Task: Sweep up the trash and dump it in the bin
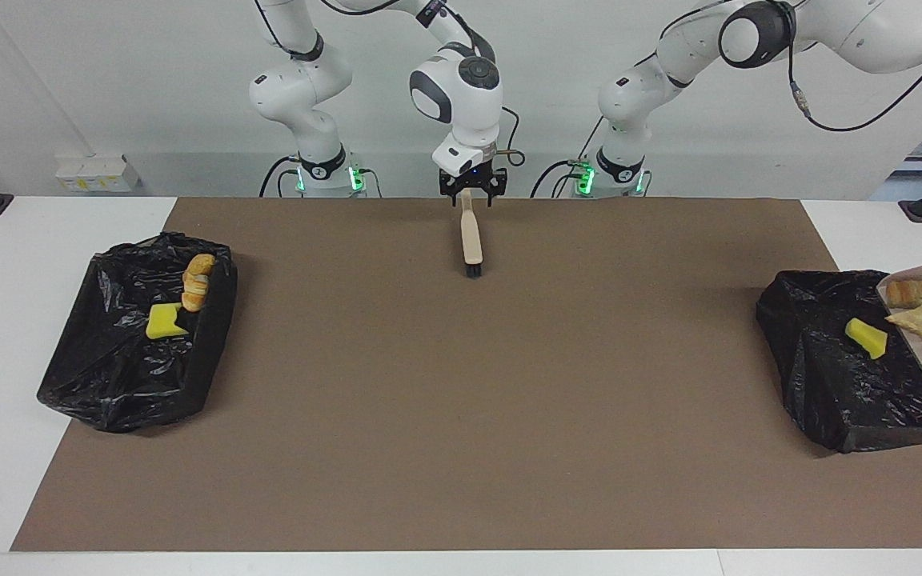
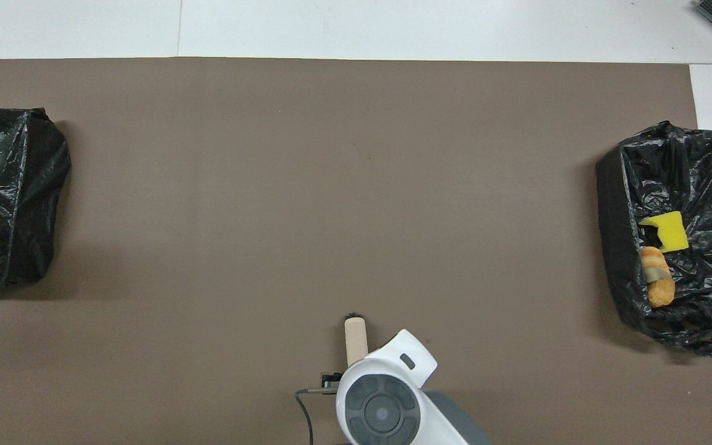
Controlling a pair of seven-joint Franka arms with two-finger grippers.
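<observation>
While two bins (image 1: 141,336) sit, seven scraps (image 1: 866,336).

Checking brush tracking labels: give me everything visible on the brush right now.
The brush is a slim beige handle, plastic or light wood by its look, ending in a short tuft of black bristles. The right gripper is open around its top end, letting it go nearly upright, bristles down, over the brown mat at the robots' edge of the table, midway between the two arm bases. The bristle tips sit at or just above the mat; contact cannot be judged. Nothing else touches it.
</observation>
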